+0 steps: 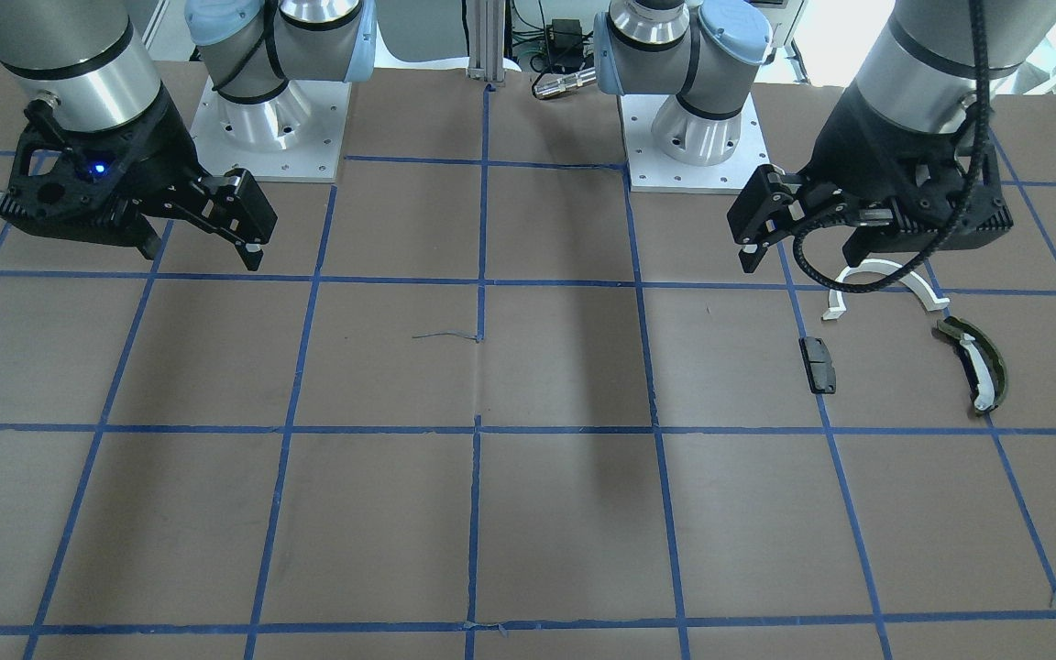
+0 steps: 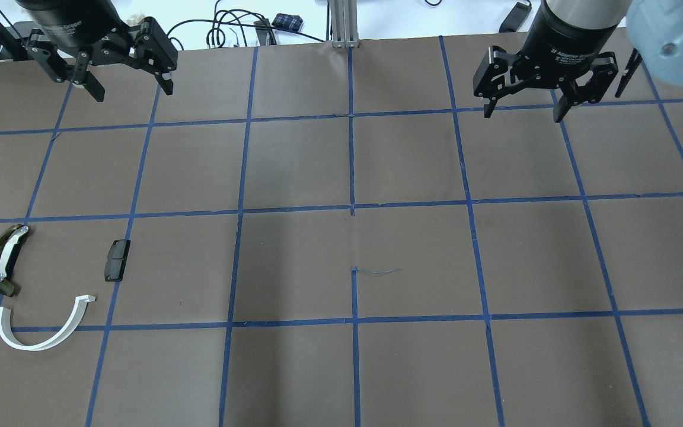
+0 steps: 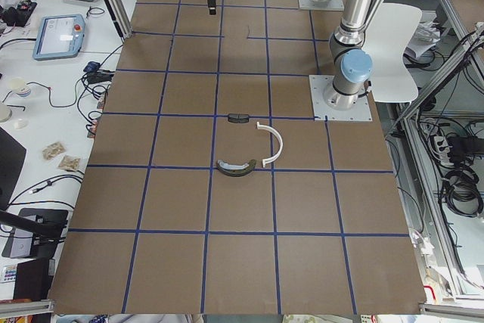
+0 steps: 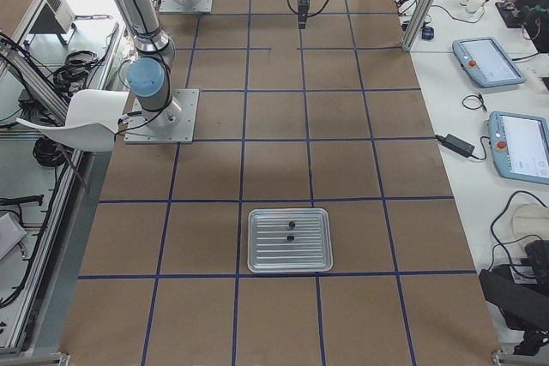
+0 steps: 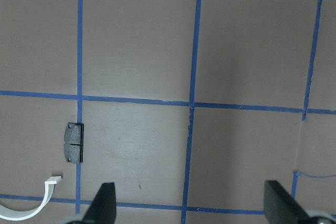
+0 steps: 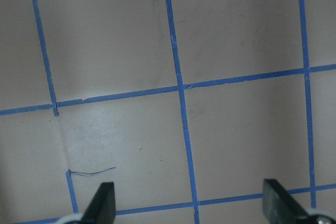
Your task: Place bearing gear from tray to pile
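Above the table [image 2: 412,166], left gripper [image 2: 133,89] and right gripper [image 2: 522,112] hung released, empty; pile [image 2: 117,260] lay left, tray [image 4: 289,240] right.

Built of silver tubes [image 1: 79,55] with pale-blue joint caps [image 1: 739,27] and thin black bands. Bolted to white square base plates [image 1: 317,147] dotted with screw holes. Ends in a black, angular left pincer [image 2: 134,92] and right pincer [image 2: 522,114], with white lettering [image 2: 573,54] on the right collar. Carries a ribbed black cable [image 1: 980,82] along the left wrist and a small blue light [image 1: 99,168] on the right.
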Robot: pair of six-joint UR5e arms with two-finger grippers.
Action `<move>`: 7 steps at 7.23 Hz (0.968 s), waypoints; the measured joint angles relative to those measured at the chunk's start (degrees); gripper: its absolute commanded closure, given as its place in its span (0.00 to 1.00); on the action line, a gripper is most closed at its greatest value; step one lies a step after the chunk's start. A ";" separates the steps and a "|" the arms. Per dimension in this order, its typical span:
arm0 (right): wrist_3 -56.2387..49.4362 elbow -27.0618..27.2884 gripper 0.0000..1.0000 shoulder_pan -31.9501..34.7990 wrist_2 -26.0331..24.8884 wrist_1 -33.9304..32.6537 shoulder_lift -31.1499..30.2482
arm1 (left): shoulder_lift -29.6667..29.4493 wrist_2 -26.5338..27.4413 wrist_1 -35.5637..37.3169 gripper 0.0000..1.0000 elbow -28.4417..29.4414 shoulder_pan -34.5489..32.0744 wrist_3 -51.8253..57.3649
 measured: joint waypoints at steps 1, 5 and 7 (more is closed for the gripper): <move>-0.02 -0.05 0.00 0.14 -0.04 0.01 0.04 | 0.22 0.08 -0.33 0.00 -0.65 0.01 0.62; -0.30 -0.91 0.00 -0.40 -0.66 0.21 0.18 | 0.78 0.00 -0.49 0.00 -1.41 -0.33 1.15; 0.19 -0.79 0.00 -0.47 -1.01 0.11 0.60 | 0.90 -0.04 -0.45 0.00 -1.50 -0.46 1.21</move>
